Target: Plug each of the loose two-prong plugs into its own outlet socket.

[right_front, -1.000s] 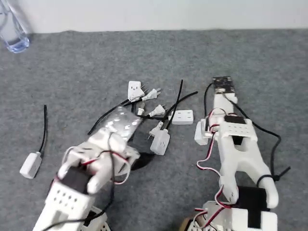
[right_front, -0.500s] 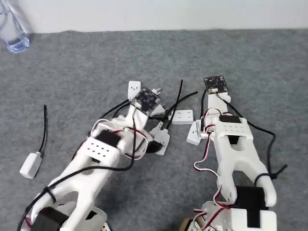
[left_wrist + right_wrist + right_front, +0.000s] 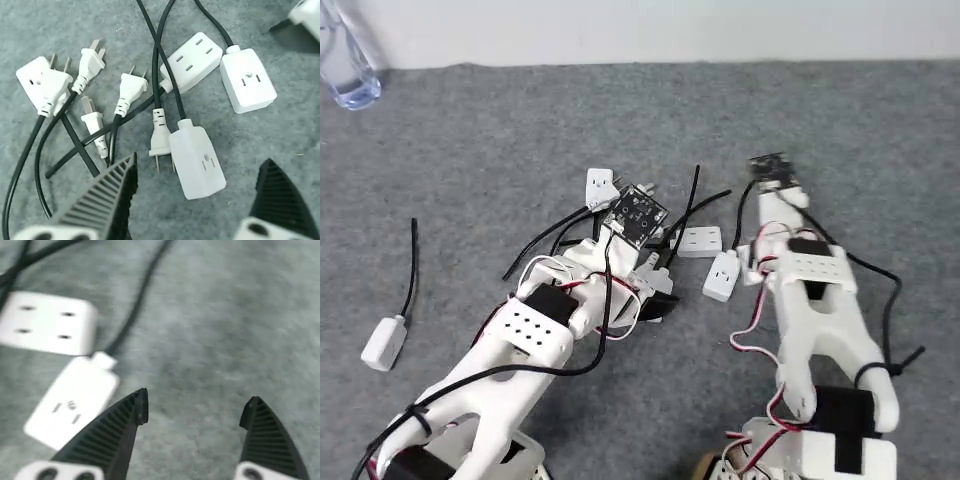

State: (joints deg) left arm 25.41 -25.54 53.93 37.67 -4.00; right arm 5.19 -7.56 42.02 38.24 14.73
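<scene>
My left gripper [image 3: 200, 160] hangs open just above the tangle of cords. Between its fingers lies a white outlet socket [image 3: 197, 162] with a loose two-prong plug [image 3: 159, 137] right beside it. Further out lie four more plugs [image 3: 131, 90] [image 3: 91, 60] [image 3: 95, 125], a flat multi-socket block [image 3: 192, 60] and two sockets. In the right wrist view, my right gripper [image 3: 197, 397] is open over bare carpet, with a white socket [image 3: 75, 400] beside one finger and the multi-socket block [image 3: 47, 322] beyond it. From above, the left arm [image 3: 550, 310] covers part of the tangle.
Grey carpet [image 3: 470, 150] covers the table. A lone white socket on a short black cord [image 3: 385, 342] lies far to the left. A clear bottle [image 3: 345, 60] stands at the back left corner. The right arm [image 3: 815, 300] lies close beside the socket [image 3: 720, 275].
The left arm has shifted a little and come down lower over the plug tangle. The socket beside the right arm has slid slightly left.
</scene>
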